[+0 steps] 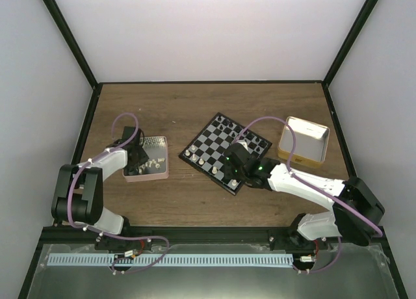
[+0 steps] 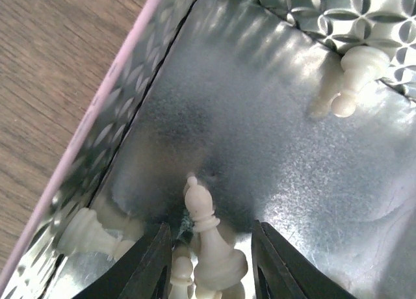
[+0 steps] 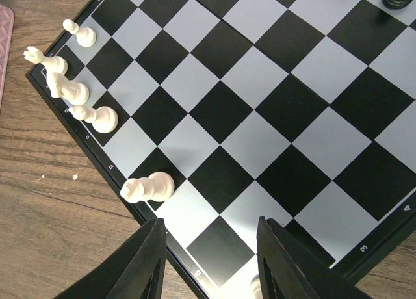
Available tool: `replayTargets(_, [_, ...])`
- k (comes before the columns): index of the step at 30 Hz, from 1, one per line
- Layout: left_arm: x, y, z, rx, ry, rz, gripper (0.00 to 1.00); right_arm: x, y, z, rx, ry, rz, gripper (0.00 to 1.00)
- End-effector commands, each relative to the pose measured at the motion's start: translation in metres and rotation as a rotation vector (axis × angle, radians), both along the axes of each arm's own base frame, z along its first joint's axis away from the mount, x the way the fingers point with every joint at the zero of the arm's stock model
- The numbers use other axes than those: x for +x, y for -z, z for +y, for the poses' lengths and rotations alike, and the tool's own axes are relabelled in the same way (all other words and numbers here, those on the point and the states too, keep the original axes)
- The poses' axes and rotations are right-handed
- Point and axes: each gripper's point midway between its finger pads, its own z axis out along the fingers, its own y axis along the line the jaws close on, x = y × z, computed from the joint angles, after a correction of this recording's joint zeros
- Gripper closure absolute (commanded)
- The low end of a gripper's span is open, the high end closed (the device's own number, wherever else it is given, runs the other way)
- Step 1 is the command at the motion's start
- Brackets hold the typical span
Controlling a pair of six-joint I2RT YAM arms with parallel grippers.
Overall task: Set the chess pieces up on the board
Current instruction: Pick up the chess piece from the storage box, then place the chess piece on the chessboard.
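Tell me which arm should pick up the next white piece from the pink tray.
Left. The left hand is open inside the pink tray, its fingers either side of a white bishop. The right hand is open over the chessboard, away from the tray.

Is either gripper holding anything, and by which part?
Nothing is held. The left gripper stands open around a cream-white bishop piece; the right gripper is open too.
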Motion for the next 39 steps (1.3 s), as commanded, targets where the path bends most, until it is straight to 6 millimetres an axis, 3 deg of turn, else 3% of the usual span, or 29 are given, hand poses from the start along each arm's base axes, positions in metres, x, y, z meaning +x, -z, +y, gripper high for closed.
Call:
replayTargets(1, [0.003, 0.005, -0.003, -0.01, 0.014, 0.007, 0.65, 0.004, -0.013, 0.006, 0.017, -0.002, -0.033, 0.6])
replayTargets(7, [0.007, 0.003, -0.004, -0.005, 0.028, -0.004, 0.79, 0.005, -0.014, 0.007, 0.022, -0.001, -0.036, 0.6])
replayTargets(12, [0.013, -0.017, -0.013, -0.041, 0.076, -0.071, 0.79, 0.006, -0.02, 0.01, 0.047, -0.001, -0.043, 0.6])
replayTargets(18, [0.028, -0.063, -0.052, -0.153, 0.247, -0.232, 0.79, 0.011, -0.047, 0.031, 0.232, -0.054, -0.031, 0.6])
replayTargets(23, [0.036, -0.13, -0.103, -0.27, 0.462, -0.48, 0.79, 0.023, -0.09, 0.043, 0.447, -0.118, -0.045, 0.6])
replayTargets(28, [0.018, -0.186, -0.163, -0.436, 0.726, -0.688, 0.79, 0.03, -0.145, 0.055, 0.611, -0.232, -0.088, 0.57])
replayTargets(32, [-0.016, -0.219, -0.213, -0.599, 0.989, -0.783, 0.79, 0.025, -0.179, 0.066, 0.726, -0.347, -0.088, 0.5])
replayTargets(39, [-0.071, -0.269, -0.248, -0.783, 1.305, -0.904, 0.79, 0.02, -0.229, 0.062, 0.838, -0.436, -0.15, 0.41])
